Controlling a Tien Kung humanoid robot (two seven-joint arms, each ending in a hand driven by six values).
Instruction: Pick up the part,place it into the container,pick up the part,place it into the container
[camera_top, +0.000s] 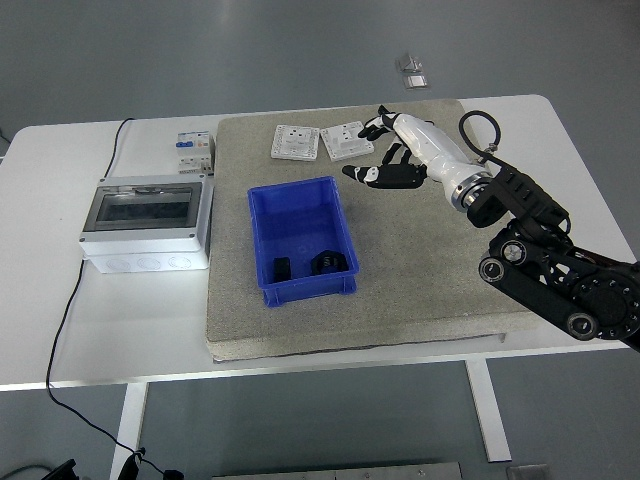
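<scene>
Blue plastic forms the container (265, 205), which sits on a grey mat (420, 260) covering the middle of the white counter (120, 330). Two black parts lie inside it at the near end: a squarish part (282, 268) on the left and a ring-shaped part (330, 263) just beside it on the right. The rest of the container floor is bare.

The right hand (392, 162) reaches in from the right over the far part of the mat, with a fingertip close to the container's far right corner. Its white shell and black fingers (372, 174) are spread loosely and hold nothing. It hovers just to the right of the nearer of two white socket plates (345, 139), with the other plate (294, 141) further left; both lie flat at the far edge of the mat. A black adapter with its cable (382, 112) is partly hidden behind the hand, so I cannot tell whether the fingers touch it.

Off the mat on the left stands a grey box (148, 222) with a dark clear lid, and a small white breaker (194, 151) stands behind it. A black wire (68, 300) runs from the far side of the box and over the near edge of the counter.
</scene>
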